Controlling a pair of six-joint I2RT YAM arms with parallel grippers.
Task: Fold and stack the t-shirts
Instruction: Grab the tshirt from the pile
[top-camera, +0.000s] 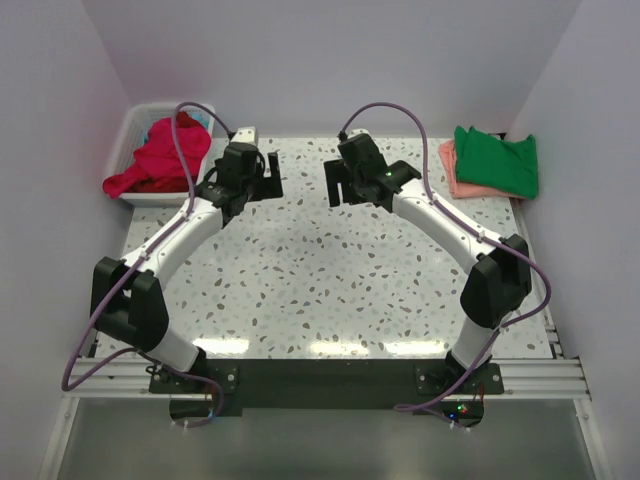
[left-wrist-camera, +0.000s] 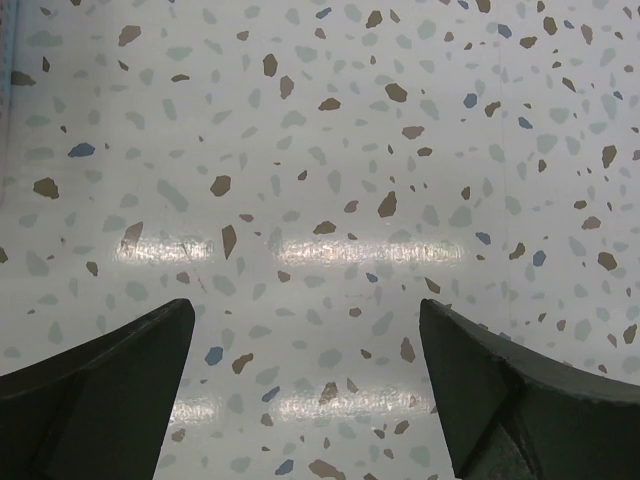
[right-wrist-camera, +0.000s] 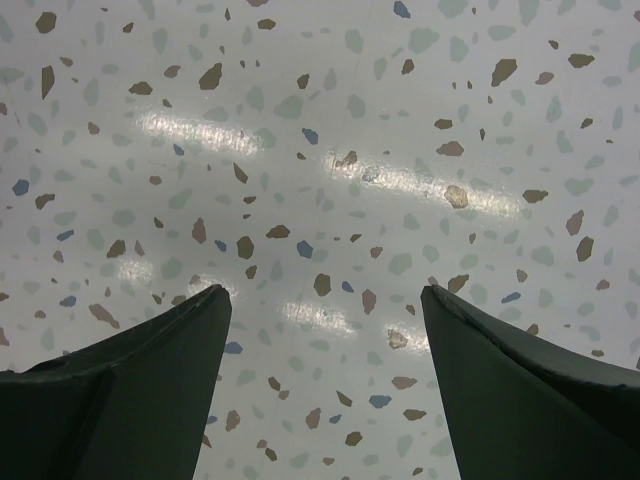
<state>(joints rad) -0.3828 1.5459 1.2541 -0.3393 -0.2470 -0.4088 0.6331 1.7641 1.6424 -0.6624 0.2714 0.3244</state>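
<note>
Left gripper (left-wrist-camera: 306, 318) and right gripper (right-wrist-camera: 325, 300) gape wide above speckled table (top-camera: 320, 275).

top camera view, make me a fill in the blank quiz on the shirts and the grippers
1. The crumpled crimson-pink cloth t-shirt spills over the rim of the white slatted plastic ____.
2. The folded green cloth t-shirt lies on the salmon-pink cloth t-shirt, at the far ____ corner of the speckled table.
3. The left gripper and right gripper both stand ____, holding nothing.
Missing words: basket; right; open.
</note>
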